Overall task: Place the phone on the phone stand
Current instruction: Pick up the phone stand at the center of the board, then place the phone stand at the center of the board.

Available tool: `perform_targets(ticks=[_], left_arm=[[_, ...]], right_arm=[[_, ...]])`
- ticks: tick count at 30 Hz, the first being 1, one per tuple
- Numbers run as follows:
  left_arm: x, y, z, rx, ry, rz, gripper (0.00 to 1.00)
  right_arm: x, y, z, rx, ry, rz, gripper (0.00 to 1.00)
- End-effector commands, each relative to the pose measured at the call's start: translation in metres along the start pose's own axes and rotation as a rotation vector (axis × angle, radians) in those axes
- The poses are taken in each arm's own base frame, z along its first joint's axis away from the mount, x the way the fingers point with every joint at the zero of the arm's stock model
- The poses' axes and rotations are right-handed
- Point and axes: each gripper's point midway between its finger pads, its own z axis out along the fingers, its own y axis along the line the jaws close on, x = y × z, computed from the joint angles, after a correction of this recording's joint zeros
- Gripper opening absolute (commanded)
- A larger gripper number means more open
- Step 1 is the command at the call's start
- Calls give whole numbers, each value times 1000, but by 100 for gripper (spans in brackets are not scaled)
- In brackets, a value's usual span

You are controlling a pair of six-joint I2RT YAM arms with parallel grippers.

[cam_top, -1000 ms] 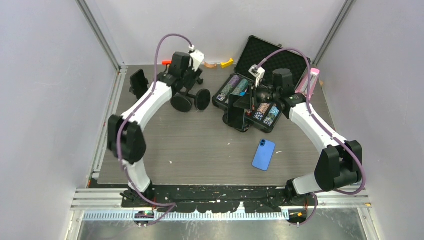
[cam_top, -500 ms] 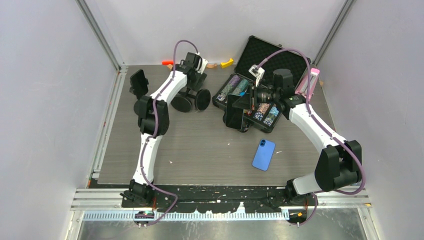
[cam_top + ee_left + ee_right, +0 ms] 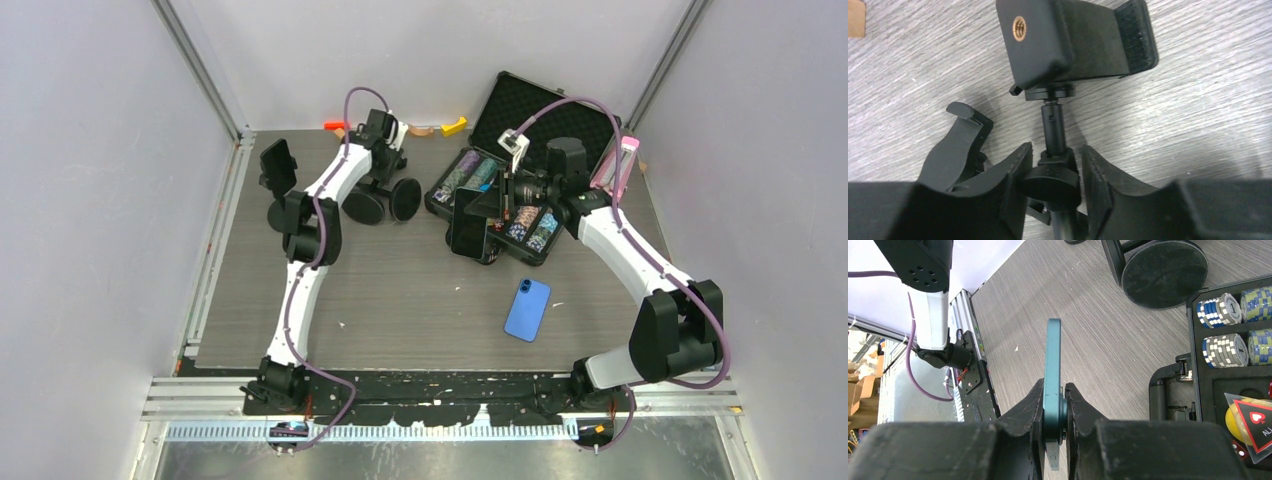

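Observation:
Two black phone stands (image 3: 385, 192), with round bases, lie on their sides toward the back of the table. In the left wrist view the clamp head (image 3: 1073, 40) of one sits above a thin stem. My left gripper (image 3: 384, 152) (image 3: 1053, 175) is closed around the knob on that stem. My right gripper (image 3: 482, 215) (image 3: 1053, 412) is shut on a teal phone (image 3: 1052, 360) and holds it upright, edge on, above the table to the right of the stands (image 3: 468, 222). A second, blue phone (image 3: 527, 309) lies flat on the table in front.
An open black case (image 3: 520, 180) of poker chips (image 3: 1228, 340) stands at the back right, next to my right gripper. Another black holder (image 3: 277, 165) stands at the left edge. Small orange and yellow pieces (image 3: 440, 127) lie by the back wall.
My left arm has stretched out toward the back and its gripper has moved in onto one of the phone stands. The right arm and its phone have hardly moved.

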Motion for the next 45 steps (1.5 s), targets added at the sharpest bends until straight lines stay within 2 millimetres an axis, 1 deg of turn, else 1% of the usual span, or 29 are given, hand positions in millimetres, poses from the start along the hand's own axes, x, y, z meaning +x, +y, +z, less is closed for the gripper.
perform_targets(ticks=[1, 3, 4, 6, 7, 8, 9, 11, 12, 13, 16, 18, 21, 23, 24, 25, 26, 29, 32, 34, 35, 36, 37, 40, 42, 45], left_arm=[[-18, 7, 1, 17, -69, -52, 35], [-24, 12, -3, 23, -93, -81, 22], [-27, 15, -9, 25, -108, -97, 16], [-33, 20, -22, 32, -145, -120, 8], [-37, 22, -31, 32, -169, -123, 3], [-45, 25, -44, 29, -209, -122, 0], [-50, 27, -56, 29, -242, -118, 0], [-64, 29, -87, 40, -325, -115, 0], [-70, 28, -105, 53, -365, -117, 0], [-81, 31, -131, 52, -422, -122, 0], [-88, 32, -176, 63, -517, -130, 0], [-87, 26, -202, 97, -580, -126, 0], [-85, 10, -240, 180, -704, -116, 0], [-78, -4, -260, 245, -778, -91, 0], [-73, -14, -268, 297, -811, -96, 0], [-58, -26, -268, 348, -814, -91, 0], [-53, -36, -276, 398, -843, -76, 0], [-31, -52, -289, 473, -867, -81, 0], [-8, -66, -292, 533, -863, -72, 0], [2, -77, -299, 571, -915, -43, 0], [13, -85, -296, 596, -928, -27, 0], [20, -93, -298, 619, -953, -4, 0], [25, -101, -304, 646, -991, 26, 0], [41, -121, -309, 710, -1084, 99, 0], [50, -133, -311, 758, -1117, 129, 0], [65, -149, -306, 798, -1121, 155, 0]], right_arm=[[-12, 5, 0, -39, -34, -33, 0], [-11, 4, 0, -36, -33, -29, 0], [-11, 4, 0, -35, -34, -28, 0], [-10, 3, 0, -33, -33, -25, 0], [-11, 3, -1, -34, -34, -25, 0], [-11, 3, -1, -34, -36, -25, 0], [-11, 3, -1, -35, -35, -25, 0], [-11, 3, 0, -37, -35, -22, 0], [-11, 3, 0, -38, -36, -20, 0], [-11, 3, 0, -40, -36, -19, 0], [-12, 5, -1, -43, -40, -20, 0], [-14, 7, -1, -45, -44, -25, 0], [-15, 7, -2, -44, -48, -28, 0], [-15, 8, -2, -45, -48, -29, 0], [-15, 8, -3, -45, -49, -31, 0], [-16, 9, -3, -44, -50, -35, 0], [-17, 9, -4, -41, -52, -39, 0], [-19, 12, -7, -33, -57, -58, 0], [-20, 11, -10, -18, -60, -65, 0], [-21, 9, -13, -6, -65, -73, 0], [-21, 6, -14, 2, -65, -70, 0], [-21, 5, -15, 6, -64, -71, 0], [-22, 3, -17, 14, -68, -71, 0], [-22, -2, -19, 31, -66, -69, 0], [-21, -4, -20, 39, -62, -68, 0], [-21, -4, -21, 47, -57, -75, 0]])
